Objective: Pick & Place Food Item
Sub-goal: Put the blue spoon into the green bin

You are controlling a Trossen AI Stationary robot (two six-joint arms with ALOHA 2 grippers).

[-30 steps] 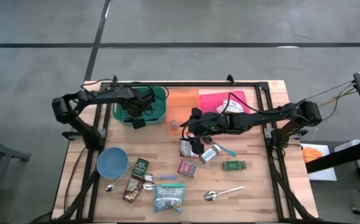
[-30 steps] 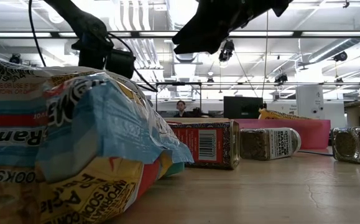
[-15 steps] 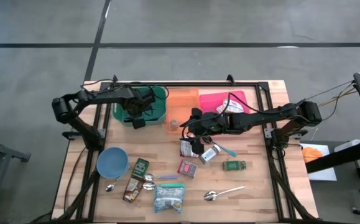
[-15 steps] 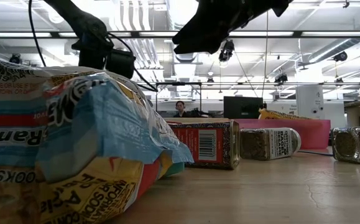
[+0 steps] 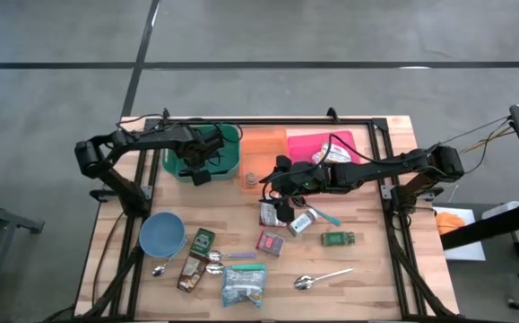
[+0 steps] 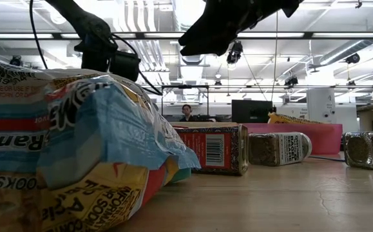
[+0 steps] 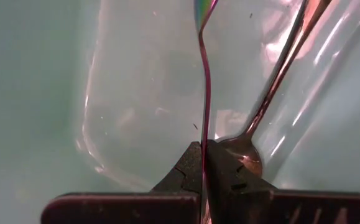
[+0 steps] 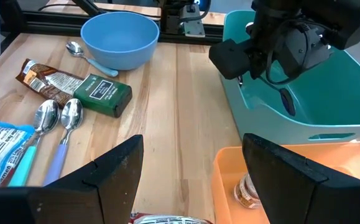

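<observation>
Two arms are over our table. We see the left gripper [image 5: 198, 161] reaching down into the green bin [image 5: 229, 135] at the back left, its fingers pressed together on the thin handle of a spoon [image 7: 205, 93] that stands upright between them; a second spoon [image 7: 273, 93] lies on the bin floor just beside it. From the right wrist view we see that same gripper inside the bin, with the spoon's dark bowl hanging below it.

We find the right gripper [image 5: 275, 182] near the table's middle, raised above the wood with its fingers [image 8: 295, 171] spread apart and nothing between them. It hangs at the front edge of the orange bin [image 5: 261, 144], which holds a small jar [image 8: 247, 190].

Food items lie scattered on the front half of the table. Just under the right gripper sits a red and white packet [image 5: 270, 213], with a lying bottle [image 5: 302, 222] beside it and a teal-handled utensil [image 5: 322, 215] next to that. Nearer the front are a red box [image 5: 271, 243], a green jar [image 5: 338, 239], a green tin [image 5: 203, 241], a brown wrapper [image 5: 191, 272], a noodle packet [image 5: 243, 284] and a loose spoon [image 5: 317, 279]. A blue bowl [image 5: 161, 234] stands at the front left, and a pink bin [image 5: 331, 144] sits behind the right arm. In the low view a person shows far off in the room.
</observation>
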